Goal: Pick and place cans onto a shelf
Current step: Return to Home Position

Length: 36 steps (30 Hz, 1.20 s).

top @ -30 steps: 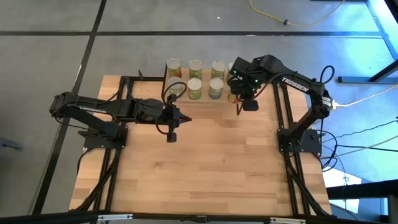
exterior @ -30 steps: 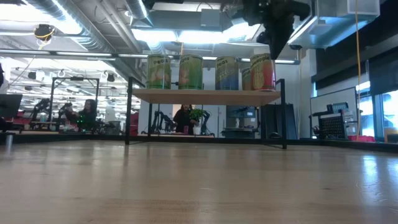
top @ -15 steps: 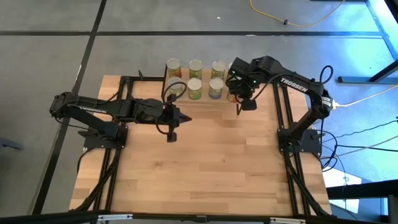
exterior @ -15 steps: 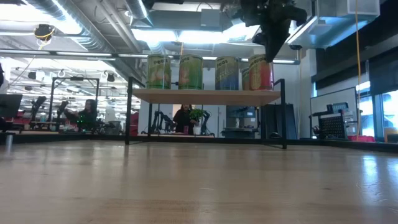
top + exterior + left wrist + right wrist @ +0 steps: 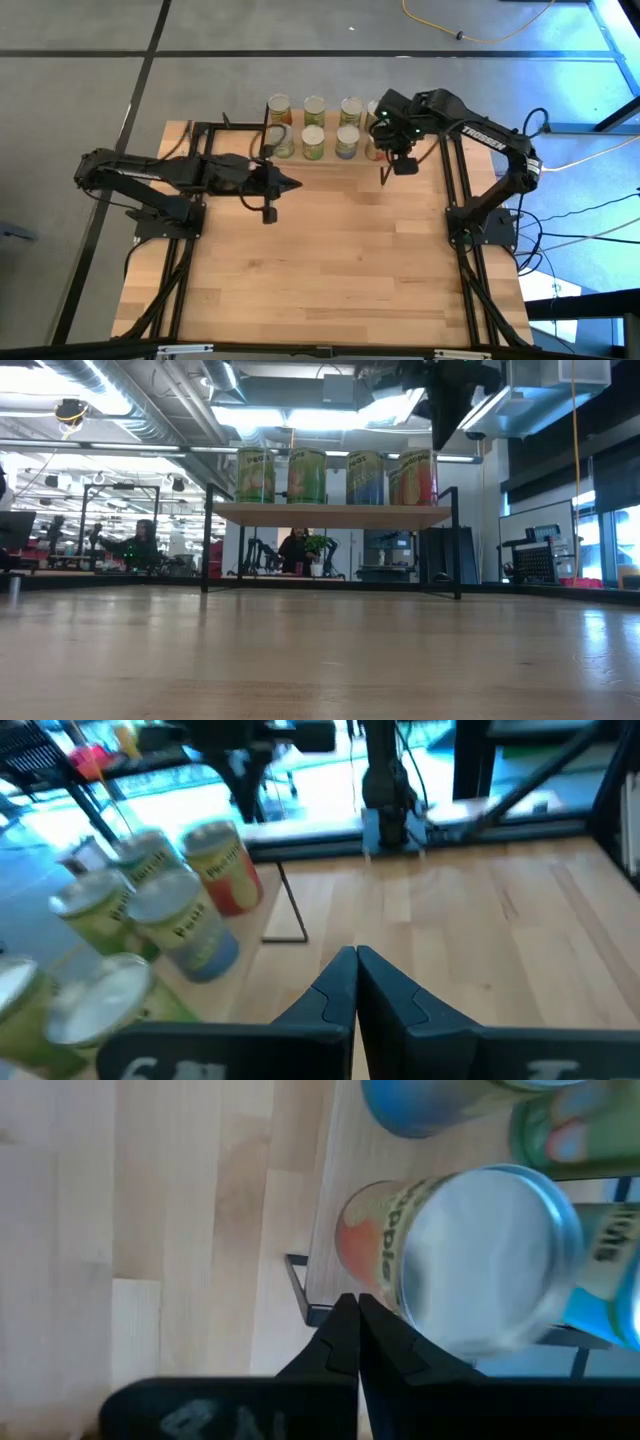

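The shelf point(image 5: 330, 514) stands at the table's far edge, and its light wood top board carries several cans. The low view shows two green cans point(image 5: 256, 475), a blue can point(image 5: 365, 477) and an orange-red can point(image 5: 418, 477) upright on it. The high view shows two rows of cans point(image 5: 313, 142). My right gripper point(image 5: 386, 176) is shut and empty. It hangs just above and in front of the orange-red can point(image 5: 400, 1245) at the shelf's right end. My left gripper point(image 5: 297, 184) is shut and empty, over the table just in front of the shelf's left part.
Black frame rails point(image 5: 455, 190) run along both sides of the wooden tabletop point(image 5: 340, 260). The shelf's thin black legs point(image 5: 459, 545) stand at its corners. Beyond the table there are people and other equipment in the room.
My right gripper, which hung in front of the orange-red can's upper part, has gone up and a little toward the table's right edge. The can now shows whole. My left gripper has drawn back slightly toward the table's left and far edges.
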Available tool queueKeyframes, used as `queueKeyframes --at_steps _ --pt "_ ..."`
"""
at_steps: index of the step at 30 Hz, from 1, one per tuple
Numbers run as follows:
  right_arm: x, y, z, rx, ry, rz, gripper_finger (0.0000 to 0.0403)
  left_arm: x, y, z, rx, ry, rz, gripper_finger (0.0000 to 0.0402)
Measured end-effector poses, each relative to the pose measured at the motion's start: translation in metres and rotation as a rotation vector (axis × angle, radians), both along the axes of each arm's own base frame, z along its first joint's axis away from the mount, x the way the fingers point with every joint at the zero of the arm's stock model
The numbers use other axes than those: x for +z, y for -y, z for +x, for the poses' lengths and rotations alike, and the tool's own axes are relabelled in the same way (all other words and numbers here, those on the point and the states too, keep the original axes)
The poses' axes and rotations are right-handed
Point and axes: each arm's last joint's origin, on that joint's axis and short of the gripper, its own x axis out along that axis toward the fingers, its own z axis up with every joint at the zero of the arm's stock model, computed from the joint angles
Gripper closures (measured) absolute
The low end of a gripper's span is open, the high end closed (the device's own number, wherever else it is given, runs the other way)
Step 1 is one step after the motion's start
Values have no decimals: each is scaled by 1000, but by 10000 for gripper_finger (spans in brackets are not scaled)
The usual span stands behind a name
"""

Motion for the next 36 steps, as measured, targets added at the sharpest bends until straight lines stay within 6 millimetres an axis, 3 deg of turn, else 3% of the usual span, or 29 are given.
queueKeyframes --at_steps 5,12,22,28,36 --pt "22 -10 -20 7 99 -18 403 17 -4 -28 40 56 23 401" --pt "60 -30 -49 1 424 75 403 35 -7 -74 24 92 84 401" --pt "95 -53 -93 -45 693 121 403 42 -8 -155 -138 142 -80 401" --pt "95 -61 -100 45 757 218 403 31 -11 -191 -132 83 -163 401" --pt "57 -62 -100 27 834 278 403 31 -12 -229 -191 197 -232 401"
